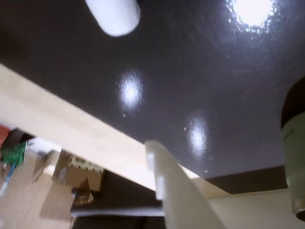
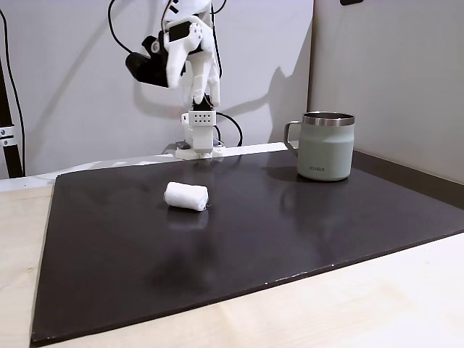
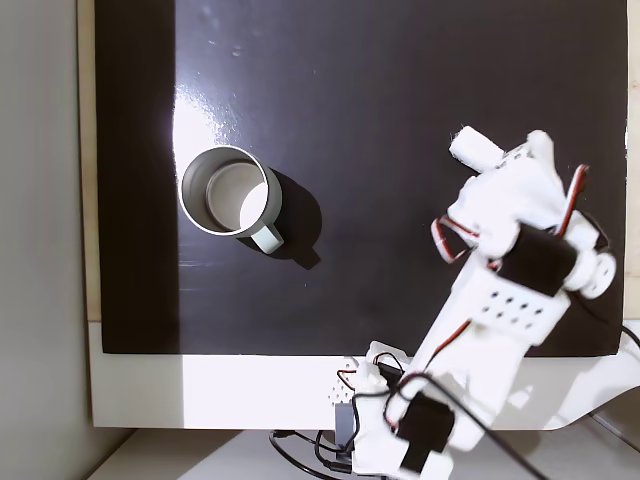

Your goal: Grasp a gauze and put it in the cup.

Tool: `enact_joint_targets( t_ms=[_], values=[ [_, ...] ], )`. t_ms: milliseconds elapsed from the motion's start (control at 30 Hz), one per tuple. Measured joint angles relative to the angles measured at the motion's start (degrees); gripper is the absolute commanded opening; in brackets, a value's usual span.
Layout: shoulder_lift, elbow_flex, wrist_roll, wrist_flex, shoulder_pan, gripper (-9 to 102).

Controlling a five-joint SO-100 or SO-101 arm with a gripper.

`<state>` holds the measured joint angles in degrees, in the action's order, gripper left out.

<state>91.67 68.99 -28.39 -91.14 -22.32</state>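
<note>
The gauze point(image 2: 186, 196), a small white roll, lies on its side on the dark mat, left of the cup in a fixed view. In the wrist view the gauze point(image 1: 114, 16) sits at the top edge. In a fixed view from above the gauze point(image 3: 473, 147) peeks out from under the arm. The sage green cup point(image 2: 326, 145) stands upright with its handle to the left, and from above the cup point(image 3: 225, 190) is empty. My white gripper point(image 2: 209, 98) hangs high over the back of the mat, its jaws open, holding nothing, well behind and above the gauze.
The dark mat point(image 2: 290, 232) lies on a light wooden table point(image 2: 362, 304). The arm's base point(image 2: 197, 138) stands at the mat's far edge with cables behind it. A wall rises close behind the cup. In the wrist view boxes point(image 1: 78, 171) lie on the floor past the table edge.
</note>
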Motion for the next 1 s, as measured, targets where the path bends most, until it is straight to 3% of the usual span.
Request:
enact_joint_targets(
  t_ms=[1000],
  values=[
    [-38.4, -21.9, 4.5, -1.5, 0.1, 38]
  ],
)
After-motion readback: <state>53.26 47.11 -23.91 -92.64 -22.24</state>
